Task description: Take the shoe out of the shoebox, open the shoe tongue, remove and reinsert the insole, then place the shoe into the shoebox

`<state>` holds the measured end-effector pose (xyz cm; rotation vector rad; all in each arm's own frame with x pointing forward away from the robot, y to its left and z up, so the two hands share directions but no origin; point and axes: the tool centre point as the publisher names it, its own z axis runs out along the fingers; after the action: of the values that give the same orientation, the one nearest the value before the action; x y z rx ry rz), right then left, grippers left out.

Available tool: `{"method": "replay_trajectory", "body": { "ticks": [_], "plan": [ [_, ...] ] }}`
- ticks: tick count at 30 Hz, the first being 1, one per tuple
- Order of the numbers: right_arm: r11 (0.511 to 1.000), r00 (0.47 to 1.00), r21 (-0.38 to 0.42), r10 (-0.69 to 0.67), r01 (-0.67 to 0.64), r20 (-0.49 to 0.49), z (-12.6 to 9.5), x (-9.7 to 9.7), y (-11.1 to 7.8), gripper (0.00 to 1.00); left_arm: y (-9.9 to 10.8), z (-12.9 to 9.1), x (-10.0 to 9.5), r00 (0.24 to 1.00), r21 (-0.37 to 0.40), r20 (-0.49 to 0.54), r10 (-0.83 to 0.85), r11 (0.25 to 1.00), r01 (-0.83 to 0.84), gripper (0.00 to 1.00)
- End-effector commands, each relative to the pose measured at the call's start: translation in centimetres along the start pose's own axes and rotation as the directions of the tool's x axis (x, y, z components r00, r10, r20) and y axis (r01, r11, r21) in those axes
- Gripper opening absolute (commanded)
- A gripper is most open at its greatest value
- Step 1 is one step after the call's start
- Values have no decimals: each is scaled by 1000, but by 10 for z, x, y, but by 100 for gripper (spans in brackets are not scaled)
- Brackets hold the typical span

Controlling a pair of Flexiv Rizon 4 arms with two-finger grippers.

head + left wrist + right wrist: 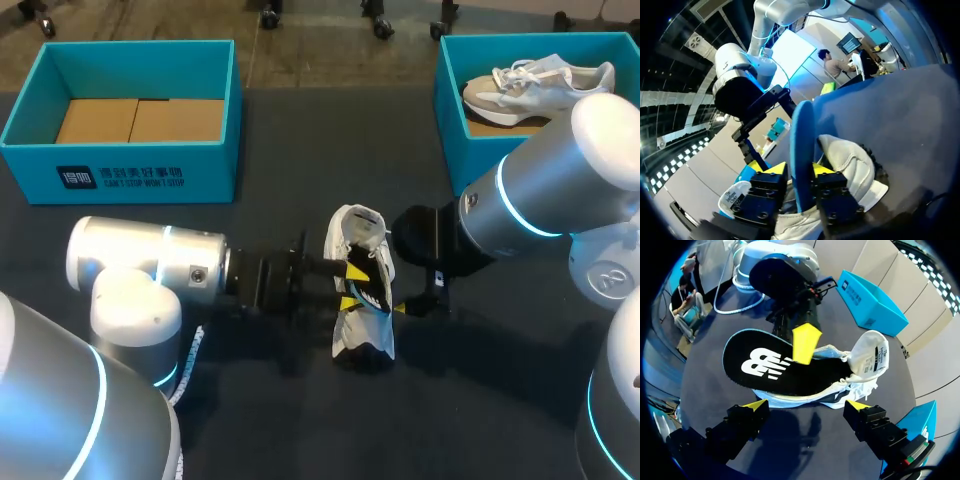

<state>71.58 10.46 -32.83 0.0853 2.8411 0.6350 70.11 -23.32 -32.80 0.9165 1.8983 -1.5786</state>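
A white and black shoe (362,290) stands upright mid-table, also seen in the right wrist view (862,372) and the left wrist view (852,165). Its insole (775,367), black on top with a white logo and a teal edge, sticks partly out of the shoe. My left gripper (352,288) is shut on the insole (802,145), which stands edge-on between the fingers (774,170). One left fingertip (805,342) rests on the insole's top. My right gripper (806,405) stands wide open just beside the shoe, touching nothing.
A teal shoebox (120,175) with cardboard inside stands at the back left. A second teal box (450,120) at the back right holds another white shoe (535,85). A white cable (190,362) lies by my left arm's base.
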Motion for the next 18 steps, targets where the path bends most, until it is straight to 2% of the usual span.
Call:
{"method": "replay_trajectory", "body": {
  "ticks": [1, 7, 15, 18],
  "plan": [
    [1000, 1000, 0, 1, -1, 1, -1, 1, 0, 100, 1, 3, 5, 1000, -2, -17, -7, 1000, 7, 0],
    [1000, 1000, 0, 1, -1, 1, -1, 1, 0, 100, 14, 6, 11, 999, -15, -29, 14, 1000, -14, 0],
    [1000, 1000, 0, 1, -1, 1, -1, 1, 0, 100, 31, 8, 6, 997, -40, -23, 72, 997, -73, 0],
    [1000, 1000, 0, 1, -1, 1, -1, 1, 0, 100, 28, 6, 5, 998, -36, -14, 63, 997, -63, 0]
  ]
}}
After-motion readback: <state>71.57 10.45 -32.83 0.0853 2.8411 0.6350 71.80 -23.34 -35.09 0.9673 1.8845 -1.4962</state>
